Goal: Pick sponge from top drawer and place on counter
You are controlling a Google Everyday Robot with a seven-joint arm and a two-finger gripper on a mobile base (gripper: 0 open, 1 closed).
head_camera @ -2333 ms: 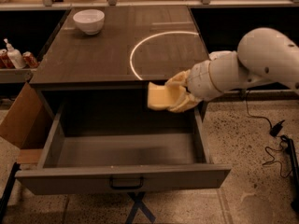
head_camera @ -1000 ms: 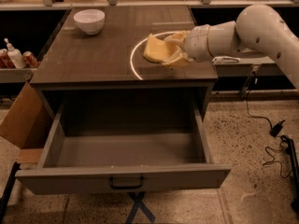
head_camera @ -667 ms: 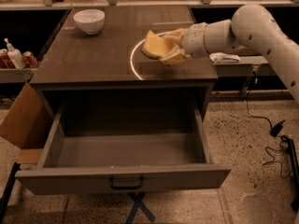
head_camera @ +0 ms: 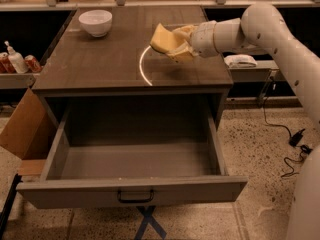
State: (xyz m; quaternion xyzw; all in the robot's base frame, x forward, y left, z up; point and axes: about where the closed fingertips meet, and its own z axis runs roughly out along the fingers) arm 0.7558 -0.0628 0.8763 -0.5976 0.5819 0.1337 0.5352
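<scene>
A: Sponge?

B: The sponge [head_camera: 162, 39] is a pale yellow foam block with a wavy edge. It's tilted, one corner pointing to the upper left, and sits upper centre of the frame. It is smaller than the white bowl [head_camera: 95, 22].

A: Where exactly?

B: Over the table [head_camera: 95, 66], at the top of the white arc [head_camera: 142, 69]. It looks lifted off the surface, but I can't tell for sure.

A: End effector?

B: The end effector [head_camera: 179, 44] is just right of the sponge, letting go of it. The cream-yellow fingers [head_camera: 184, 33] are opening at the sponge's right side. The arm [head_camera: 270, 24] comes in from the right edge and reaches left across the table.

A: Drawer?

B: The top drawer [head_camera: 135, 189] is pulled fully out across the lower half of the frame. It's grey-brown, with a dark handle [head_camera: 135, 198] at the centre of the front panel.

A: Other stuff?

B: The bowl is in the upper left corner of the table, well apart from the sponge. A cardboard box [head_camera: 22, 129] leans against the drawer's left side. A bottle [head_camera: 15, 59] and cans [head_camera: 32, 63] sit on a shelf at the far left. A cable [head_camera: 292, 134] lies on the floor [head_camera: 260, 149] at right.

A: Anything blocking?

B: The fingers cover the sponge's right end, and sponge and end effector together hide the top of the arc.
</scene>
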